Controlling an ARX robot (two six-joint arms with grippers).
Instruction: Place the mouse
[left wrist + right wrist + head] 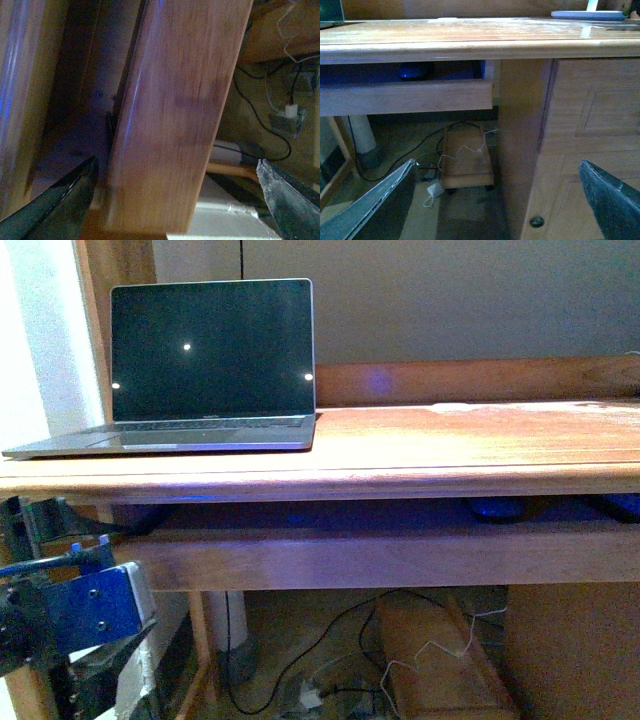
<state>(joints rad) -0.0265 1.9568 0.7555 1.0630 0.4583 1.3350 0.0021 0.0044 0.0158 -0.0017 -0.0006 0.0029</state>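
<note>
The mouse (412,71) is a small dark dome lying on the pull-out shelf (405,97) under the desk top. In the front view it shows as a dark shape (497,508) in the same shadowed gap. My right gripper (495,200) is open and empty, low in front of the desk, well below and short of the mouse. My left gripper (177,200) is open and empty, close up against a wooden rail (175,115) of the desk. The left arm (85,608) shows at the lower left of the front view.
An open laptop (205,360) stands on the desk top (450,445) at the left. A cabinet door (590,145) is at the right under the desk. A small wheeled wooden stand (467,160) and cables (330,640) lie on the floor. A second dark shape (622,505) is the slide rail at the right side of the shelf.
</note>
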